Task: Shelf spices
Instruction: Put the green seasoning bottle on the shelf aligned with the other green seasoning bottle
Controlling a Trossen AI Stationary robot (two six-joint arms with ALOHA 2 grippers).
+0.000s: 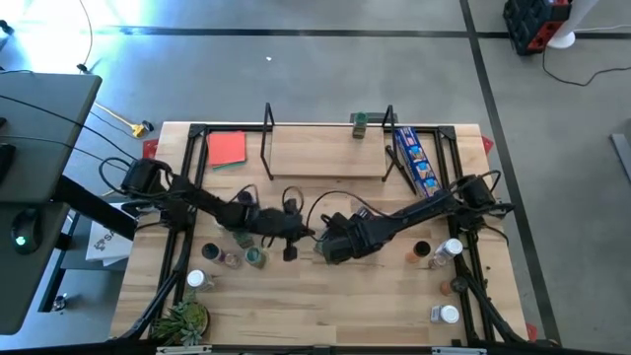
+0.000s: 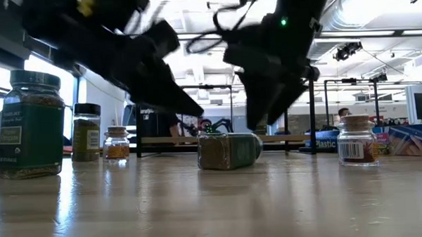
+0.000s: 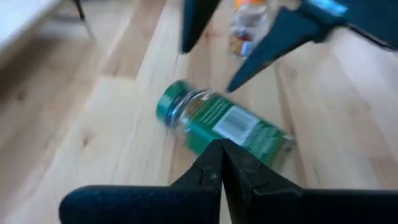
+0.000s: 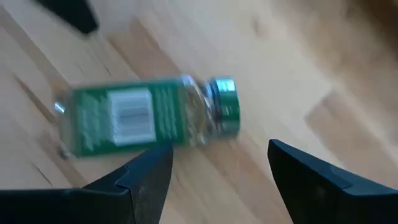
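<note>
A green-capped jar (image 4: 146,118) lies on its side on the table (image 1: 325,306) — right gripper (image 4: 214,165) part open over it, holding nothing; left gripper (image 3: 221,155) shut, empty, just beside.

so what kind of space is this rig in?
Most likely a robotics lab or workshop, not a kitchen. The wooden table sits on a bare concrete floor marked with tape lines, and the low view shows exposed ceiling ducts and further metal frames behind.
</note>
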